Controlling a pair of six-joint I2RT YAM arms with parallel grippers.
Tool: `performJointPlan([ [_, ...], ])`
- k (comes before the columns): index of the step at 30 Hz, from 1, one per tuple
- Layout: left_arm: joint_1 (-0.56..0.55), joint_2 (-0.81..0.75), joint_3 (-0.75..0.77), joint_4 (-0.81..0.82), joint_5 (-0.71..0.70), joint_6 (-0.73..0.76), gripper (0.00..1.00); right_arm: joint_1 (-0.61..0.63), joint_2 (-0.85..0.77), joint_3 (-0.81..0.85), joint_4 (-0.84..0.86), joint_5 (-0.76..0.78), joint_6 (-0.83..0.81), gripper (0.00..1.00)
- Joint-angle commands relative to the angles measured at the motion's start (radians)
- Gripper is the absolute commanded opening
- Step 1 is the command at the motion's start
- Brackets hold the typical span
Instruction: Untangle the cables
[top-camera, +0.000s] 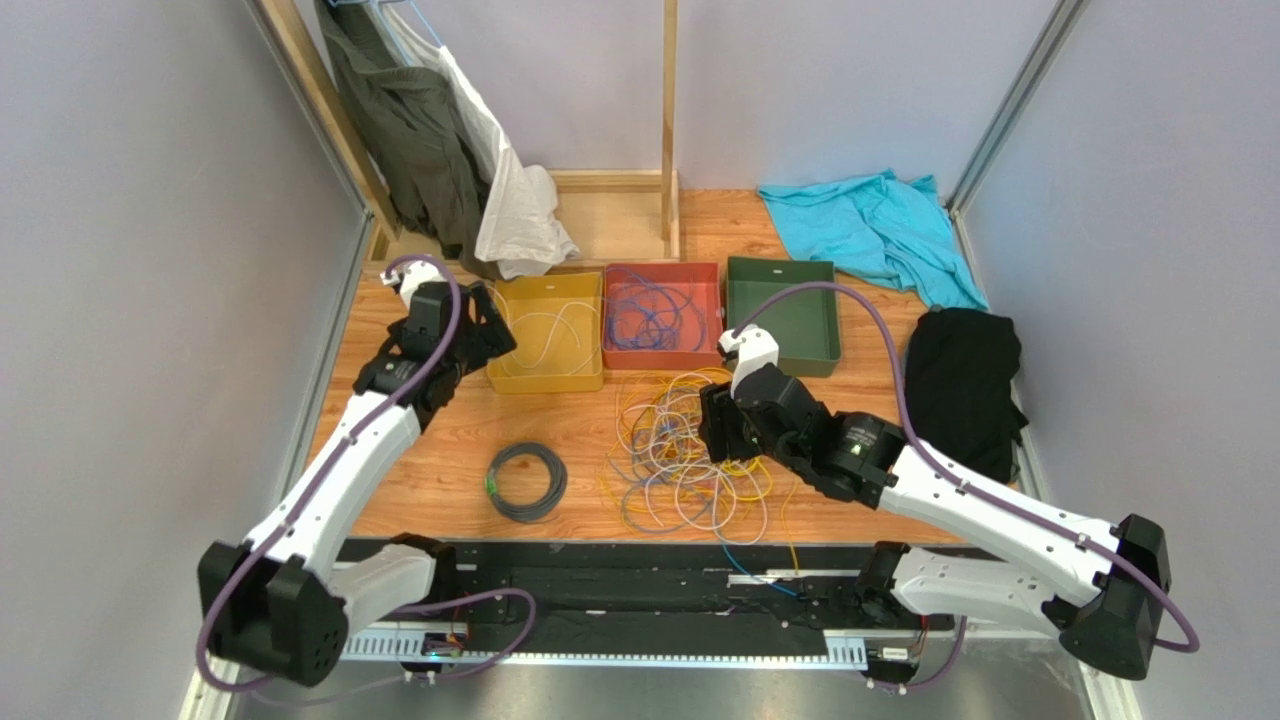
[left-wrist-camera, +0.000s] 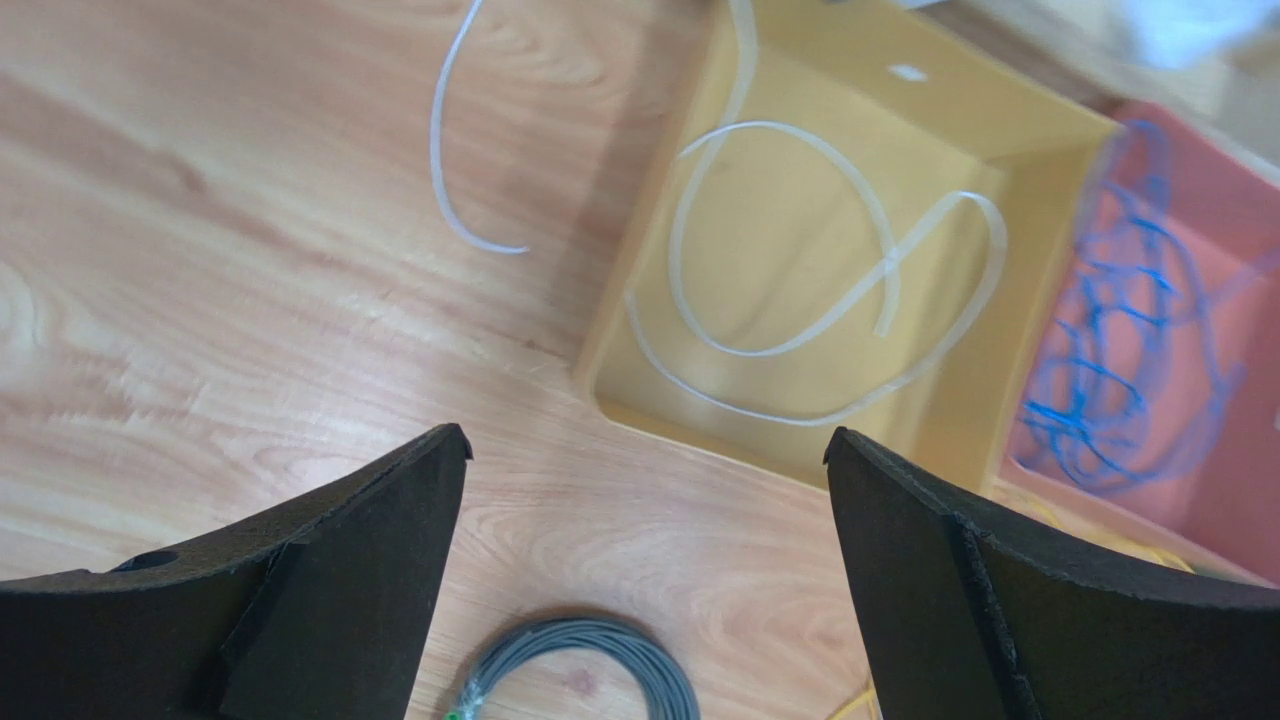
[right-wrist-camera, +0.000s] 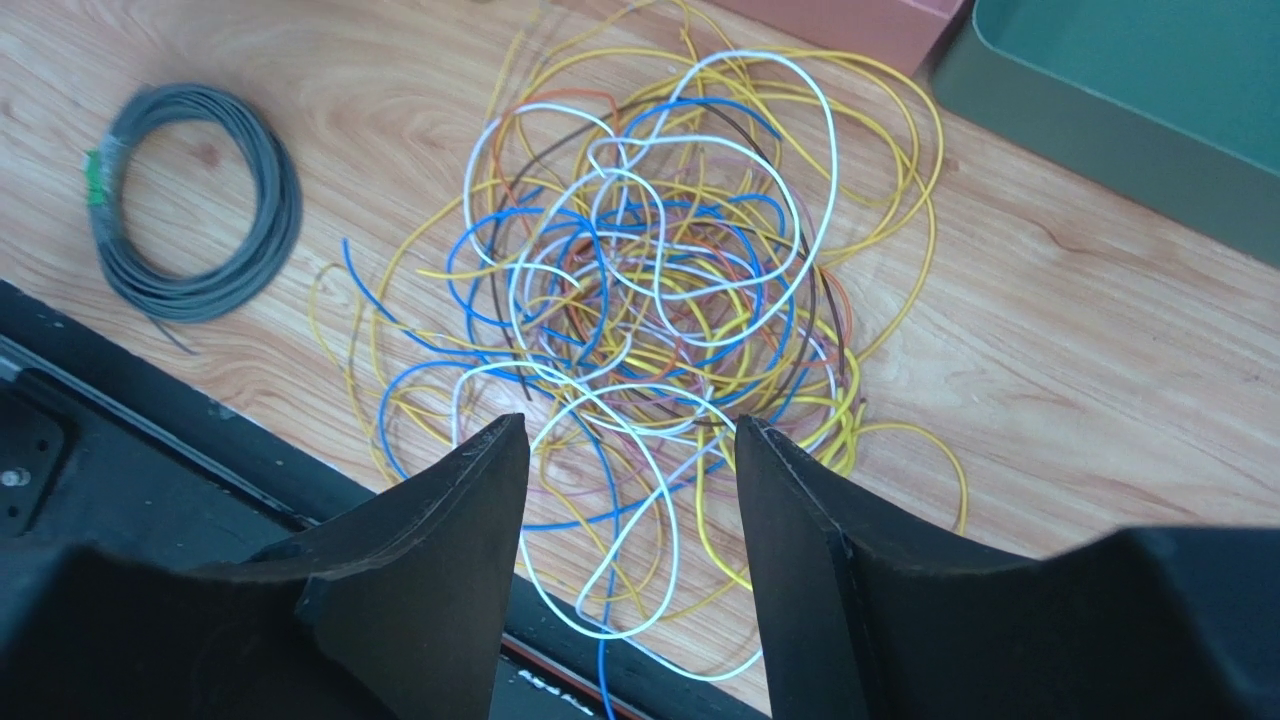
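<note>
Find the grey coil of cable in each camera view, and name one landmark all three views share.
Top view: grey coil lies low and centre-left, left of the tangled cables.
Left wrist view: grey coil at the bottom edge, partly cut off.
Right wrist view: grey coil at upper left.
Shared landmark: red tray.

Table (top-camera: 451, 450): light wood-grain top, evenly lit.
Walls (top-camera: 135, 225): plain pale grey panels at left, back and right.
Aluminium post (top-camera: 1010, 113): slants up the right rear corner.
Wooden rack (top-camera: 669, 120): pale uprights at the back. A dark olive garment (top-camera: 398, 128) and a white garment (top-camera: 519, 210) hang at its left.
Teal cloth (top-camera: 872, 225): crumpled, back right.
Black cloth (top-camera: 962, 383): heaped at the right edge.
</note>
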Motion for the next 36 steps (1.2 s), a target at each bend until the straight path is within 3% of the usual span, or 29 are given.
performJointPlan([
  [1,0.121,0.132,-0.019,0.063,0.129,-0.134,0.98,0.0,-0.017,0.066,0.003,-0.021,0.014,0.57],
  [7,0.262,0.284,-0.043,0.228,0.258,-0.259,0.98,-0.002,-0.065,0.065,-0.017,-0.032,0.026,0.57],
  [15,0.354,0.453,0.098,0.295,0.298,-0.267,0.97,-0.002,-0.074,0.065,-0.012,-0.015,-0.001,0.57],
  [21,0.408,0.568,0.119,0.47,0.391,-0.339,0.94,-0.002,-0.025,0.08,0.0,-0.009,-0.037,0.57],
  [27,0.408,0.521,0.155,0.292,0.378,-0.201,0.91,-0.002,-0.002,0.068,0.039,-0.002,-0.052,0.58],
  [36,0.41,0.453,-0.01,0.358,0.463,-0.335,0.87,-0.002,0.003,0.062,0.046,-0.02,-0.041,0.57],
])
